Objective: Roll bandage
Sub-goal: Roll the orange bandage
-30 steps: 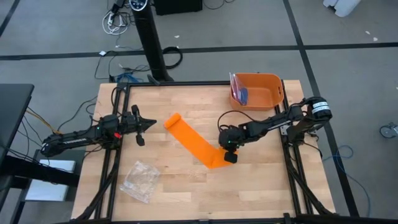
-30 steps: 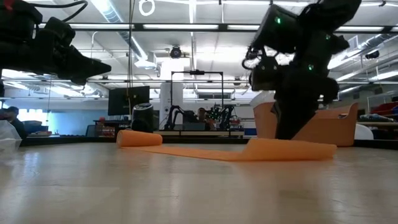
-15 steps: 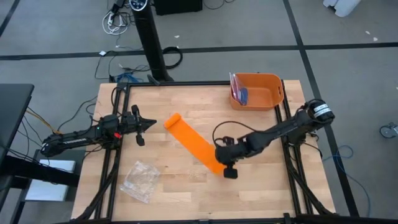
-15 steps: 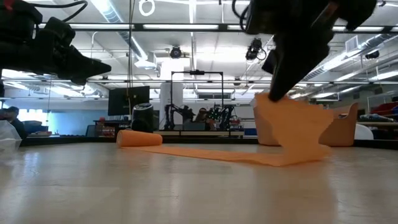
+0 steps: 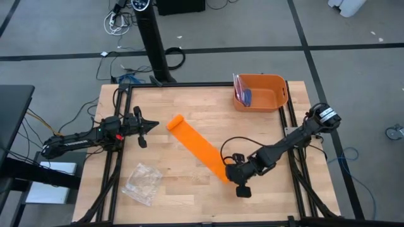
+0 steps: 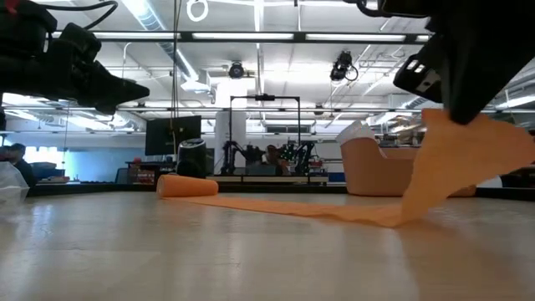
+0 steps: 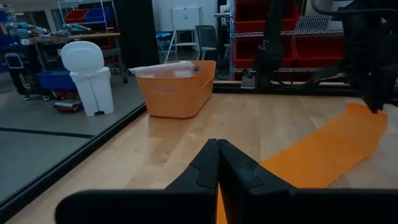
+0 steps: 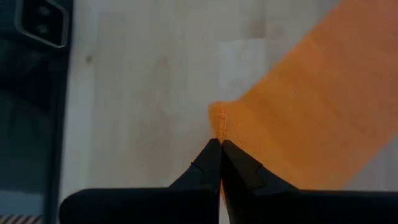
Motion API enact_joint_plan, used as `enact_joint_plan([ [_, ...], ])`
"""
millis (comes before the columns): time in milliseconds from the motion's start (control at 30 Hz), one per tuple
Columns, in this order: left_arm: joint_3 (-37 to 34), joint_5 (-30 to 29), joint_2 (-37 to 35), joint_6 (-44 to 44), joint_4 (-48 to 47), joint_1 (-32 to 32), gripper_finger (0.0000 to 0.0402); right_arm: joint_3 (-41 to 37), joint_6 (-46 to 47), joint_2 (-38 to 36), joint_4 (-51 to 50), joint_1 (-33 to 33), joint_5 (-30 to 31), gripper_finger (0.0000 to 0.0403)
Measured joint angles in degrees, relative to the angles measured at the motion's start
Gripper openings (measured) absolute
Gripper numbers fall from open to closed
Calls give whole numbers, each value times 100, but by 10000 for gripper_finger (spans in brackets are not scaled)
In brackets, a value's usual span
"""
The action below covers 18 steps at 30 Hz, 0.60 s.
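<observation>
The orange bandage [image 5: 197, 144] lies as a long flat strip across the wooden table, with its rolled end [image 5: 175, 122] at the far left. It also shows in the low view [image 6: 292, 206]. My right gripper [image 5: 231, 175] is shut on the strip's near right end, which is raised off the table [image 6: 472, 159]. My left gripper [image 5: 151, 125] is shut and empty, above the table just left of the rolled end. It points toward the table's right side. My right gripper pinches the end edge of the strip [image 8: 219, 124] between its two fingertips [image 8: 211, 152]. The fingers come from above, pointing down. The held end hangs lifted clear, and the strip slopes down from it [image 6: 418, 196] to the table, where the rest lies flat.
An orange plastic bin [image 5: 260, 92] holding some items stands at the far right corner. A crinkled clear plastic bag [image 5: 141, 183] lies near the front left. Black rails [image 5: 111, 176] run along the table's left and right edges.
My right gripper has moved toward the table's near edge and upward, keeping hold of the bandage's end. That end, first lying doubled on the table, is now lifted clear and drawn out. The rolled end and the rest of the strip have stayed where they were.
</observation>
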Motion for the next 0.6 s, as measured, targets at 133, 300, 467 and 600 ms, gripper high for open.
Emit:
enact_joint_plan([
  [133,2,0,0,0,0,1,12,0,205,0,-2,133,-259,20],
  [300,0,0,2,0,-2,1,12,0,440,0,6,315,-474,53],
  [467,2,-1,2,0,-1,1,12,-2,796,0,11,446,-521,106],
  [600,0,-1,1,0,-2,1,12,-2,1057,0,12,476,-532,150],
])
